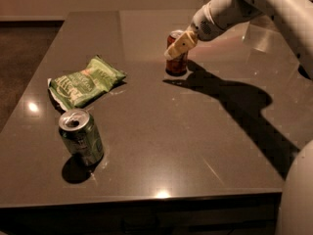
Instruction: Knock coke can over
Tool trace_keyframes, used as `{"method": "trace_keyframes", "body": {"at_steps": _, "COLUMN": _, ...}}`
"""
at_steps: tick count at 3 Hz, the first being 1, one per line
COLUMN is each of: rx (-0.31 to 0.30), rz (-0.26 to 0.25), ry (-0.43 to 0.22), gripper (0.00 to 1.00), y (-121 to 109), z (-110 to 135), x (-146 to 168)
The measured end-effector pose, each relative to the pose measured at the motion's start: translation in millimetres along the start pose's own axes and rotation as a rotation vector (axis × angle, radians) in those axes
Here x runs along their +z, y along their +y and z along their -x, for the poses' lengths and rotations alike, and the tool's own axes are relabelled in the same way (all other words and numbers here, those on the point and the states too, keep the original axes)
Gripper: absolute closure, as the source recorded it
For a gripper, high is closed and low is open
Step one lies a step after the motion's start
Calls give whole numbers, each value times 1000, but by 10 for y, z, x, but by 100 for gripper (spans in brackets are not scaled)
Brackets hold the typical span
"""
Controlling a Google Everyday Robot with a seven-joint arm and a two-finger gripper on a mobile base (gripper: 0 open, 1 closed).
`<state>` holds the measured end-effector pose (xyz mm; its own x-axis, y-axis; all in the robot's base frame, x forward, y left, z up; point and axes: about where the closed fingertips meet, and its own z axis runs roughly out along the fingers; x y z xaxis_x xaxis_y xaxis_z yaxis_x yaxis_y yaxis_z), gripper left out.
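Note:
The coke can [176, 65], red-brown with a silver top, stands upright on the dark table [161, 131] toward the far middle. My gripper [179, 45], cream-coloured at the end of the white arm, comes in from the upper right. It is right at the can's upper half, overlapping its front and right side. The can's lower part and part of its top show around the gripper.
A green can [82, 137] with a silver top stands upright near the front left. A green chip bag [85, 81] lies flat at the left. The arm's shadow falls across the table's right half. The table's front edge runs along the bottom.

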<state>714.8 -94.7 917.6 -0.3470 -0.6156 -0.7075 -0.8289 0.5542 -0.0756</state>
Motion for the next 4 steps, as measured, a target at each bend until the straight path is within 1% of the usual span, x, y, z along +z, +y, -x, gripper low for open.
{"method": "trace_keyframes", "body": {"at_steps": 1, "rx": -4, "rz": 15, "ry": -9, "gripper": 44, "y": -16, "z": 31, "x": 16}}
{"method": "trace_keyframes", "body": {"at_steps": 2, "rx": -39, "rz": 35, "ry": 4, "gripper": 75, "y": 80, "z": 98, "x": -128}}
{"method": "trace_keyframes", "body": {"at_steps": 3, "rx": -98, "rz": 51, "ry": 66, "gripper": 97, "y": 279, "z": 139, "x": -373}}
{"method": "trace_keyframes", "body": {"at_steps": 4, "rx": -170, "rz": 47, "ry": 235, "gripper": 100, "y": 497, "z": 86, "x": -623}}
